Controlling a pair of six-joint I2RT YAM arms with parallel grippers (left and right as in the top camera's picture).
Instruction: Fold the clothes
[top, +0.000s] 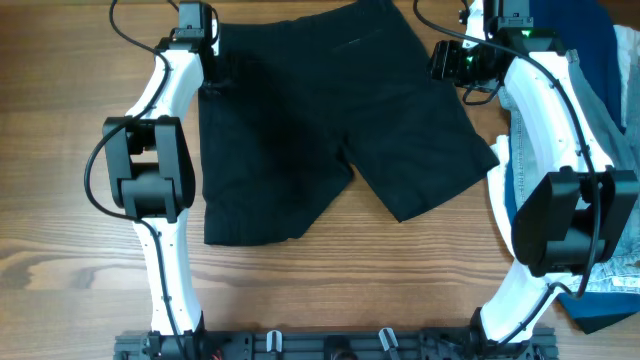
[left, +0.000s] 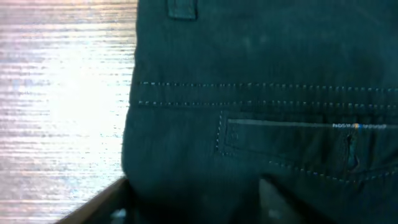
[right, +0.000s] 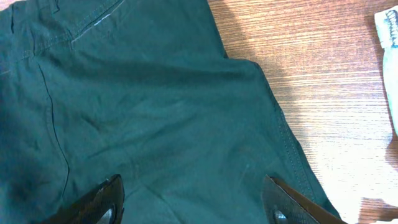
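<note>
The black shorts (top: 320, 110) lie spread flat on the wooden table (top: 60, 200), waistband at the far side and the two legs pointing towards the front. My left gripper (top: 212, 70) is at the shorts' far left corner. In the left wrist view its fingers (left: 193, 208) are apart with the black fabric (left: 261, 62) bulging between them. My right gripper (top: 442, 60) is at the shorts' far right edge. In the right wrist view its fingers (right: 193, 202) are wide open well above the fabric (right: 155, 106), holding nothing.
A dark blue cloth (top: 600, 30) and a pale blue denim garment (top: 625, 130) lie piled at the right edge behind the right arm. A pale cloth edge (right: 388, 37) shows at the right of the right wrist view. Bare wood lies left and in front.
</note>
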